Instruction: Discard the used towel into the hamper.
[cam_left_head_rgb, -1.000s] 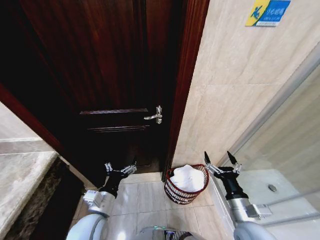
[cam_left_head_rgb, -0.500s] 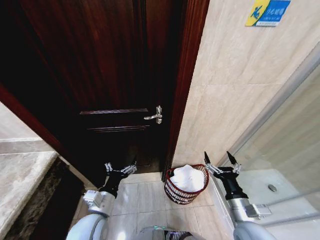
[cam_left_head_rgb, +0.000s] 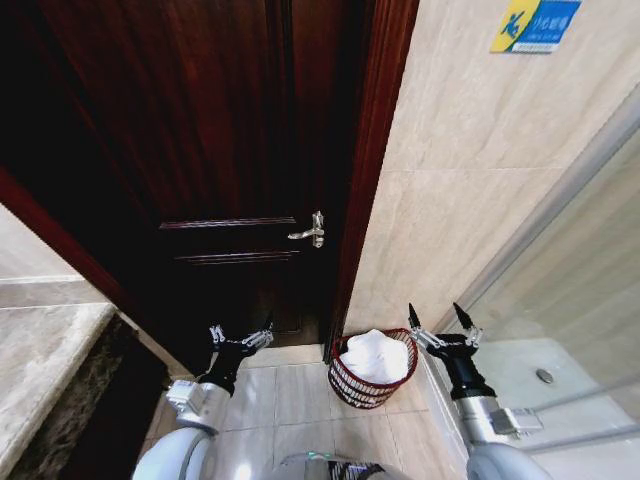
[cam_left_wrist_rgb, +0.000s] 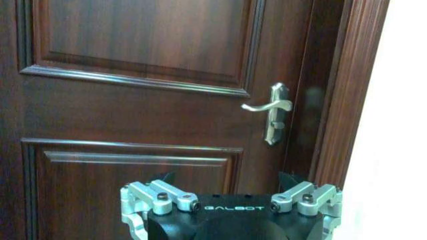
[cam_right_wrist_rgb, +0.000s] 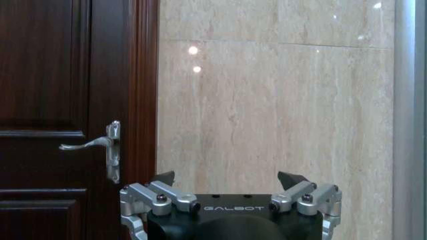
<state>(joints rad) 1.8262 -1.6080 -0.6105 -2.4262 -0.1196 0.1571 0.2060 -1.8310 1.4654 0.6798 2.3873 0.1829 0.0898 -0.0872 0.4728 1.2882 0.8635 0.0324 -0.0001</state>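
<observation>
The right gripper (cam_left_head_rgb: 440, 322), a black and silver two-fingered pincer, is raised with its fingers spread apart and nothing between them. Just to its left and lower sits the hamper (cam_left_head_rgb: 362, 385), a small round dark reddish-brown basket of open woven ribs on the pale tiled floor (cam_left_head_rgb: 290, 400). A crumpled white towel (cam_left_head_rgb: 376, 355) lies inside it, heaped slightly above the rim, so the discarding looks already done. The cloth seems soft, light and limp; a pinch at a raised fold would likely lift it. The basket appears light and easy to tip if nudged.

The left gripper (cam_left_head_rgb: 240, 335), further left of the basket, hovers with fingers likewise apart and empty. Beyond both stands a dark wooden panelled door (cam_left_wrist_rgb: 133, 100) with a silver lever handle (cam_left_wrist_rgb: 273, 112), and a beige marble-tiled wall (cam_right_wrist_rgb: 273, 100); the basket sits in the corner where they meet, leaving little room around it.
</observation>
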